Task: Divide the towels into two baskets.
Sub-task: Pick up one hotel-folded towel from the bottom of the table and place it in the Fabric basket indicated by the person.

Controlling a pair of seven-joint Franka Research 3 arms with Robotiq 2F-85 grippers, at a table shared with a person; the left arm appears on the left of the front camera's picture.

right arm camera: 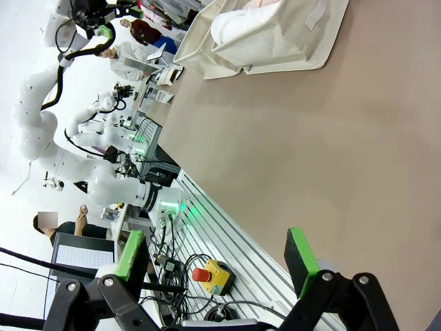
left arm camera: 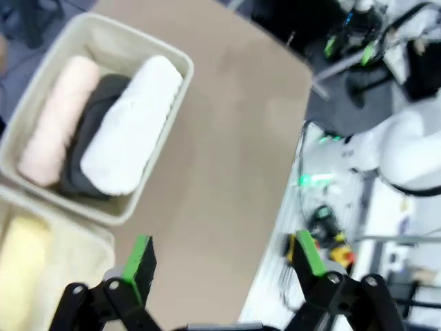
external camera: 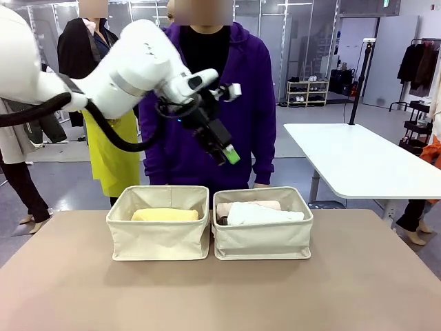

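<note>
Front view: our left hand (external camera: pixel 227 153) hangs empty and spread above the baskets (external camera: pixel 262 238), which hold three towels (left arm camera: pixel 131 124) beside the yellow one (external camera: pixel 165 215); we judge one should move next.

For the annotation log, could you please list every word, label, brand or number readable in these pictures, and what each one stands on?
None can be read.
The baskets show plain canvas with no print.
The towels, such as the white towel, carry no tags.
The yellow box with a red button shows no legible lettering.
The left gripper shows no legible marking.
</note>
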